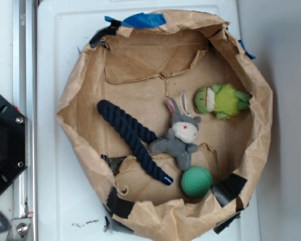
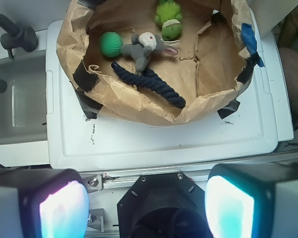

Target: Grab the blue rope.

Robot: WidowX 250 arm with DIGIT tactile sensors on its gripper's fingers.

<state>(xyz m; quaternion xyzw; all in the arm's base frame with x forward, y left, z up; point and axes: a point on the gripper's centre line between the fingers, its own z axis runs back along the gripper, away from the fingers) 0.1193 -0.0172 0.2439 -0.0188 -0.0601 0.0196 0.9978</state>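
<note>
The blue rope [image 1: 132, 138] is thick, twisted and dark navy. It lies folded in a V on the floor of the brown paper bowl [image 1: 75, 108], left of a grey bunny plush [image 1: 180, 136], its brighter blue tip near the green ball. In the wrist view the rope [image 2: 151, 85] lies near the bowl's near wall. My gripper [image 2: 146, 210] is open and empty, its two pads wide apart at the bottom of the wrist view, high above the robot base and well short of the bowl. The gripper does not show in the exterior view.
A green ball [image 1: 196, 181] lies beside the rope's tip and a green plush [image 1: 221, 100] at the far side. The bowl stands on a white tray [image 1: 55, 60]. Blue tape [image 1: 143, 20] marks the rim. The black robot base [image 1: 5, 145] is to the left. A sink [image 2: 17, 99] shows left in the wrist view.
</note>
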